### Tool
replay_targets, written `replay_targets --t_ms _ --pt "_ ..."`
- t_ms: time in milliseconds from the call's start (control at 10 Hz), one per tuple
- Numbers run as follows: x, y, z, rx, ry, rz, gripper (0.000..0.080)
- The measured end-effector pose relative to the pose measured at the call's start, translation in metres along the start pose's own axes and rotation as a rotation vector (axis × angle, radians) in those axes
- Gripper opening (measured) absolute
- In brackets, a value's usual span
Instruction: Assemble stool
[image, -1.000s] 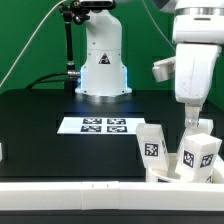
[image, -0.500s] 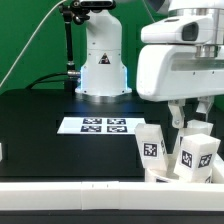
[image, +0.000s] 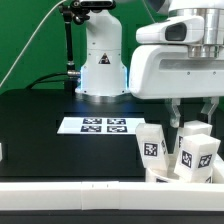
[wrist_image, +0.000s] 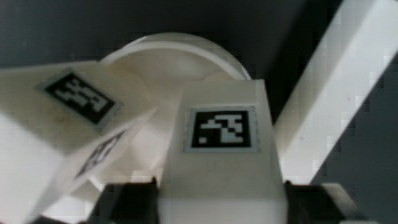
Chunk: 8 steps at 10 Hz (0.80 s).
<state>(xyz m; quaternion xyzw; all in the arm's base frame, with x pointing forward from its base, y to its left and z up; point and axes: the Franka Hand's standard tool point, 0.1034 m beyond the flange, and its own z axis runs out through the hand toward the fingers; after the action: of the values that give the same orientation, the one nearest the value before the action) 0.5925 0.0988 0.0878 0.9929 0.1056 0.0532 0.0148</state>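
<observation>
My gripper (image: 194, 118) hangs at the exterior view's right, its two fingers flanking the top of an upright white stool leg (image: 198, 152) with a black-and-white tag. In the wrist view the gripper (wrist_image: 222, 205) is shut on this leg (wrist_image: 226, 128), whose sides fill the gap between the dark fingers (wrist_image: 135, 205). A second tagged leg (image: 150, 148) stands just to the exterior view's left of it and also shows in the wrist view (wrist_image: 75, 95). Beyond the legs, the wrist view shows the round white seat (wrist_image: 178, 55). The legs' lower ends are hidden.
The marker board (image: 97, 125) lies flat on the black table (image: 40, 130) in front of the arm's white base (image: 103, 70). A long white rail (image: 70, 193) runs along the front edge. A green backdrop stands behind.
The hand has turned about its own axis above the legs, from narrow side to broad side facing the exterior camera. Both legs stand where they were.
</observation>
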Motion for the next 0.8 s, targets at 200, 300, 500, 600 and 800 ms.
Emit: replay_targets --t_ms 200,300,500,600,800 --pt "0.000 0.000 0.000 0.000 0.000 0.101 0.0337" --pt "0.000 0.000 0.000 0.003 0.000 0.194 0.0337" --pt "0.002 -0.002 0.000 0.019 0.024 0.425 0.0337" --pt "0.003 -0.003 0.000 0.020 0.028 0.488 0.0337" --pt "0.004 -0.010 -0.001 0.026 0.027 0.697 0.0337"
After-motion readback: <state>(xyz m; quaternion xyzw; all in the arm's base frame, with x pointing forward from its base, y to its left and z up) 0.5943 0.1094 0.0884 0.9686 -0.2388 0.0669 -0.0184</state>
